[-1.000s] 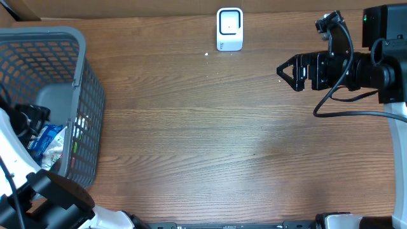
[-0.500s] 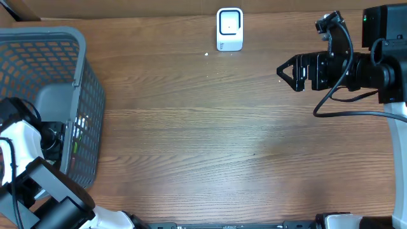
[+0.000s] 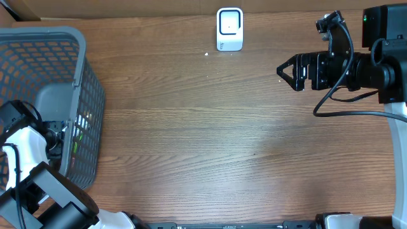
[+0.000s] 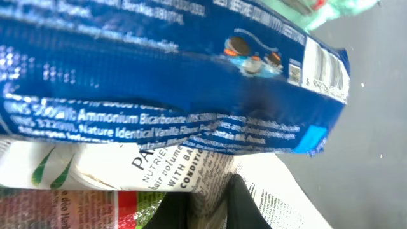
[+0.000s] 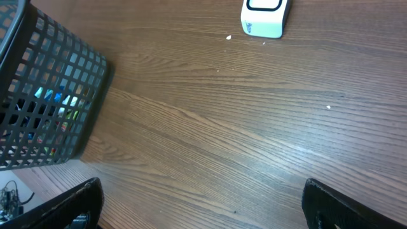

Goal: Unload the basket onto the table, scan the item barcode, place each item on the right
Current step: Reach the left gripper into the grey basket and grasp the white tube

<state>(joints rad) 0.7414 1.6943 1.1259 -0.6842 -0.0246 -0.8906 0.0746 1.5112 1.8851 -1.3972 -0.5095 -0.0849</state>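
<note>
My left gripper (image 4: 208, 210) is down inside the grey basket (image 3: 82, 76) and is shut on a fold of a white printed sachet (image 4: 191, 168), pinched between its two black fingers (image 4: 245, 205). A blue biscuit packet (image 4: 159, 76) lies just above the sachet, and its barcode (image 4: 323, 69) shows at the right end. In the overhead view the left arm (image 3: 22, 137) covers the basket's contents. The white barcode scanner (image 3: 229, 28) stands at the far edge of the table. My right gripper (image 3: 286, 71) hovers open at the right, holding nothing.
A red and green packet (image 4: 76, 210) lies beside the sachet in the basket. In the right wrist view the scanner (image 5: 265, 16) is at the top and the basket (image 5: 44, 102) at the left, with bare wooden table (image 5: 222, 127) between them.
The left arm has dropped deeper into the basket and its jaws have closed on the white sachet. The right arm has not moved.
</note>
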